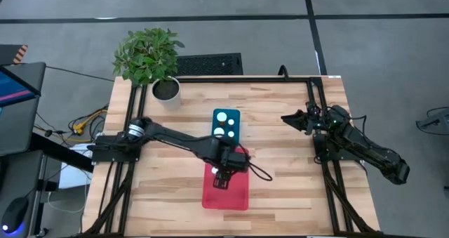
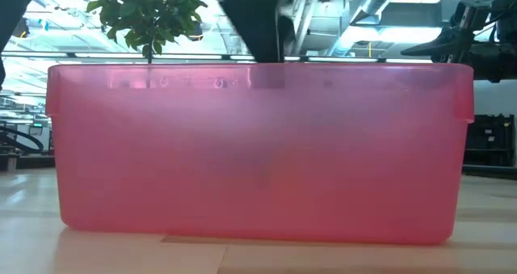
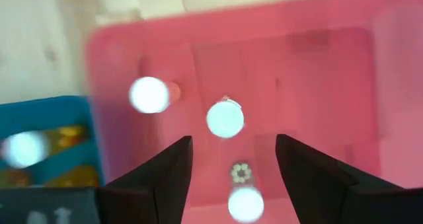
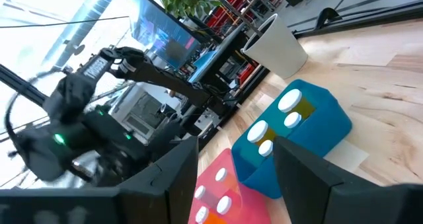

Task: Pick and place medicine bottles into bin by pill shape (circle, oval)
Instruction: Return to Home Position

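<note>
Far L, back corner: white plant pot [image 1: 166, 90] w/ leafy plant, off to the side, not part of the job. L arm runs from its base at the table's L edge across to centre. The left gripper [image 1: 223, 177] hangs over the red bin [image 1: 236, 197], fingers part open, nothing btwn them; its wrist cam looks straight down past them into the bin. The medicine bottles [image 3: 225, 118]: three white caps show on the red bin's floor in that view, apart from each other, an orange-ish bit beside one cap; exact count hard to tell. Just behind the red bin (can't tell if touching, arm covers the join) sits the blue bin [image 1: 238, 125] w/ approx four white caps in it, bodies yellowish. No bottles seen loose on the tabletop, so sorting looks done or v. close to it. Handling, if one needed a re-grab: prob. v. light, rigid plastic, smooth sides so a bit slippery, round so apt to roll when on its side. Cap looks the widest, firmest part, so best pinched across the cap or just under it, from above, centred so it doesn't squirt out. Not fragile, but tips easily. Far R: right gripper [image 1: 295, 119] sits near the table's R edge, well apart from both bins, fingers apart, empty.
</note>
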Action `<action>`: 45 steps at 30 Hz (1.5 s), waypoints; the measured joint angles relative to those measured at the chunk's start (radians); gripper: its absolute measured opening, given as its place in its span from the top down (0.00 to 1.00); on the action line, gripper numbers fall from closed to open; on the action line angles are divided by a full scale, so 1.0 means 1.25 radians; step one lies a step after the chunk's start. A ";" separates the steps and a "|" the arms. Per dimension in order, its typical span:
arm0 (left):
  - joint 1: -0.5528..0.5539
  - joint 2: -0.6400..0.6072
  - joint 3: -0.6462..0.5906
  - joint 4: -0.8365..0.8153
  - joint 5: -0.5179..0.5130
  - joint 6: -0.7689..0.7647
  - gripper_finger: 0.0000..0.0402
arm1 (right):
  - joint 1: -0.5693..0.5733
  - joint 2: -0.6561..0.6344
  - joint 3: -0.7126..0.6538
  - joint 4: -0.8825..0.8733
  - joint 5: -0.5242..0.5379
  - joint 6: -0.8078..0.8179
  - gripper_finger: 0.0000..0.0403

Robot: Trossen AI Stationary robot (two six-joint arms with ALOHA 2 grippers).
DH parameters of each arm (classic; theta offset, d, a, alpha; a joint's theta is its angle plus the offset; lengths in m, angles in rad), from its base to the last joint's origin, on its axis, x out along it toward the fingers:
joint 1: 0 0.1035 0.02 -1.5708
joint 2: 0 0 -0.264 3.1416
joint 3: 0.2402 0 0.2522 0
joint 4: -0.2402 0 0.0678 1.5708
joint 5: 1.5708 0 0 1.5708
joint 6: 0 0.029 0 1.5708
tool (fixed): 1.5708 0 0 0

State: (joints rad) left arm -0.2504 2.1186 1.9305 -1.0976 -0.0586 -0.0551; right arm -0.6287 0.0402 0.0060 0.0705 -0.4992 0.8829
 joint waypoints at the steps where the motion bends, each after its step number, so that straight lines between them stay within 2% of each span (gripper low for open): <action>1: 0.000 -0.018 0.000 -0.002 -0.006 -0.007 0.48 | 0.000 0.000 0.000 0.000 0.000 0.002 0.49; 8: 0.000 -0.176 0.000 -0.061 -0.128 -0.032 0.47 | 0.000 0.000 0.000 0.014 0.001 0.026 0.49; 12: -0.007 -0.299 0.000 -0.082 -0.214 -0.045 0.47 | 0.000 0.000 0.001 0.026 0.000 0.089 0.49; 15: -0.022 -0.387 0.000 -0.101 -0.364 -0.114 0.47 | 0.000 -0.001 0.009 0.043 -0.015 0.109 0.49; 17: -0.035 -0.444 0.000 -0.159 -0.467 -0.187 0.47 | 0.001 -0.001 0.021 0.136 -0.060 0.072 0.49; 19: -0.045 -0.497 0.000 -0.214 -0.523 -0.265 0.47 | 0.000 -0.003 0.038 0.235 -0.103 0.050 0.49; 21: -0.056 -0.544 0.000 -0.261 -0.523 -0.339 0.47 | -0.007 -0.002 0.058 0.284 -0.111 0.049 0.49; 24: -0.070 -0.604 0.000 -0.277 -0.497 -0.439 0.47 | -0.025 -0.002 0.106 0.285 -0.122 0.018 0.49; 28: -0.125 -0.662 -0.031 -0.227 -0.469 -0.336 0.47 | -0.054 -0.002 0.166 0.283 -0.156 -0.050 0.49; 31: -0.180 -0.746 -0.136 -0.098 -0.439 -0.273 0.47 | -0.084 -0.002 0.193 0.282 -0.182 -0.106 0.49; 33: -0.209 -0.825 -0.250 0.012 -0.428 -0.258 0.47 | -0.107 -0.002 0.200 0.281 -0.200 -0.127 0.49; 38: -0.259 -1.053 -0.635 0.315 -0.422 -0.289 0.47 | -0.169 -0.002 0.199 0.234 -0.250 -0.159 0.49; 42: -0.271 -1.211 -0.915 0.595 -0.345 -0.283 0.47 | -0.198 -0.002 0.199 0.203 -0.296 -0.223 0.49; 45: -0.273 -1.299 -1.089 0.769 -0.308 -0.276 0.47 | -0.202 -0.002 0.197 0.159 -0.310 -0.279 0.49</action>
State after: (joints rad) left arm -0.5911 0.4954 0.5694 -0.1364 -0.4433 -0.4004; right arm -0.8806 0.0380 0.2526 0.2687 -0.8869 0.5342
